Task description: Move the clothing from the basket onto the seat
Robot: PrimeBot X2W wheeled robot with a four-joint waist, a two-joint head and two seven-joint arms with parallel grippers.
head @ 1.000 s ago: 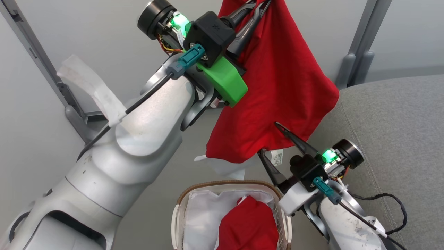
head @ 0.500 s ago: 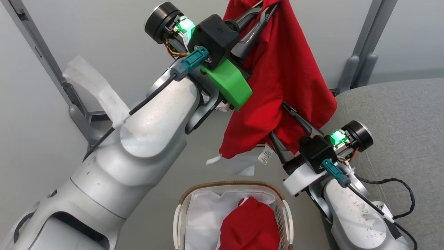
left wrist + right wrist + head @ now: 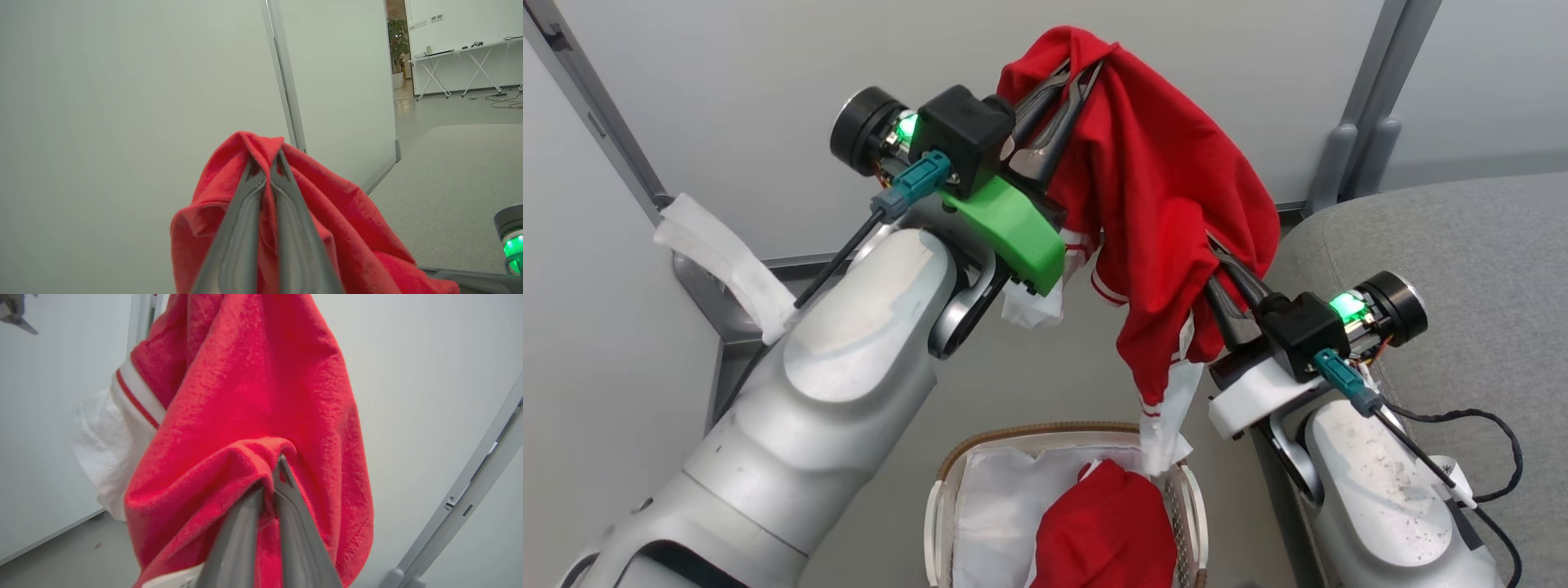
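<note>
A red garment [image 3: 1168, 188] with white stripes and white hem hangs in the air above the basket [image 3: 1045, 437], held at two places. My left gripper [image 3: 1076, 69] is shut on its top fold, as the left wrist view confirms [image 3: 267, 157]. Lower right, my right gripper [image 3: 1217, 249] is shut on another fold of the same garment [image 3: 261, 396], fingertips buried in the cloth [image 3: 274, 465]. A second red garment [image 3: 1107, 527] lies bunched in the basket on the white liner. The grey seat [image 3: 1445, 245] lies to the right, beside my right arm.
Pale partition walls with grey metal posts [image 3: 1364, 114] stand behind. A white rag [image 3: 723, 261] hangs on my left forearm. A black cable [image 3: 1478, 420] trails over the seat by my right arm. Grey floor surrounds the basket.
My right gripper rose to the hanging garment and shut on a fold of it. My left gripper, still gripping, came lower and left in view; the garment now drapes between both grippers.
</note>
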